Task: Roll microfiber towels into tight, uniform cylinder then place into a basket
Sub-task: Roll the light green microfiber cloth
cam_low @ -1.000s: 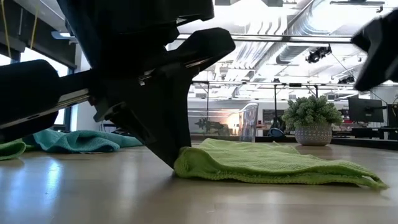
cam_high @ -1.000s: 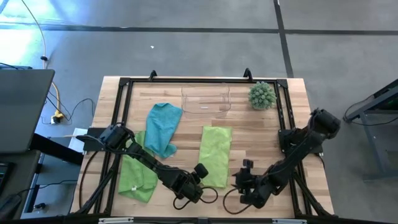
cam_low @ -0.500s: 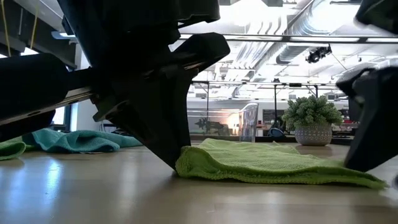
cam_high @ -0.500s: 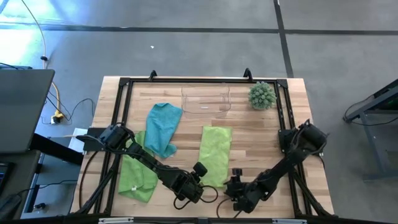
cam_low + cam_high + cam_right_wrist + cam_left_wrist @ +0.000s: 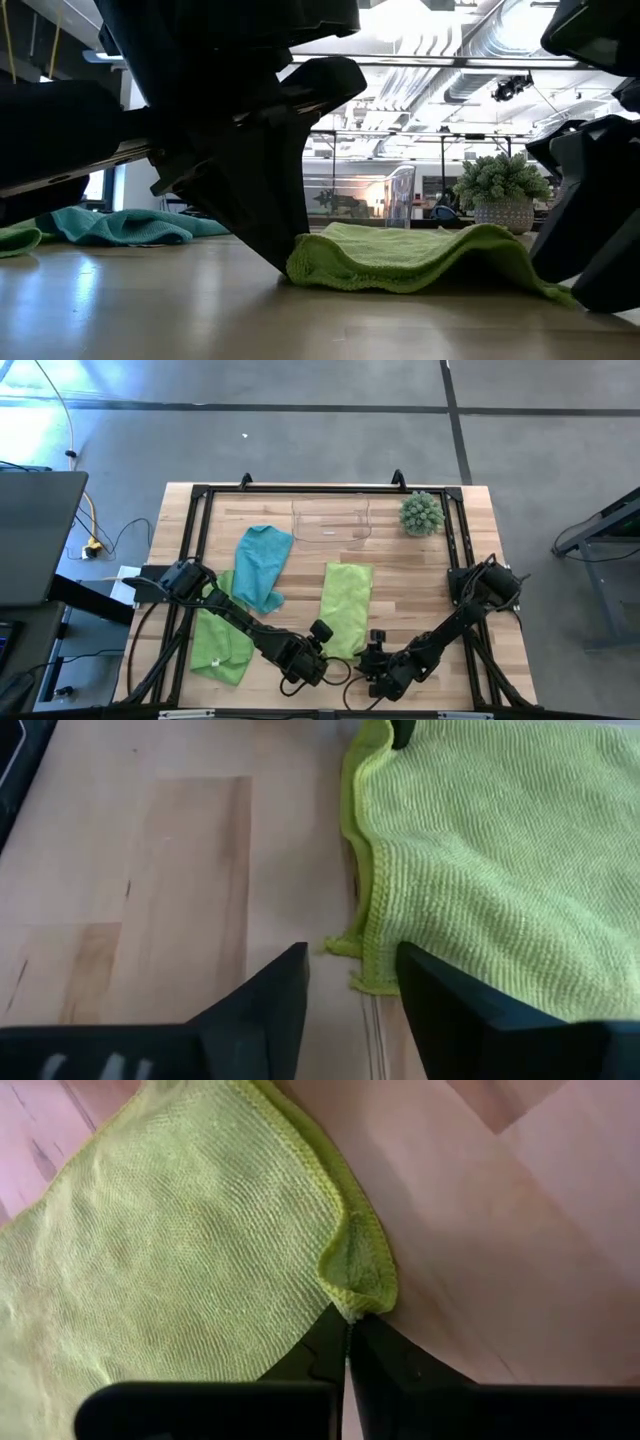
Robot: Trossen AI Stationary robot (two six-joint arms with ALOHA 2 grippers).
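At the near edge of the wooden table, my left gripper is clenched on the near left corner of the middle lime green towel, the pinched cloth bunched into a small fold right at my fingertips in the left wrist view. My right gripper sits low at the towel's other near corner, its fingers parted, with the frayed corner lying between them and not yet pinched. From table height the towel's near edge humps up between the two grippers, raised toward the right one.

The second lime green towel lies flat at the table's left side, partly under my left arm, and the teal towel lies crumpled just beyond it, overlapping its far end. The clear plastic basket stands at the far edge of the table, well apart from all three towels, with a spiky green plant ball to its right.
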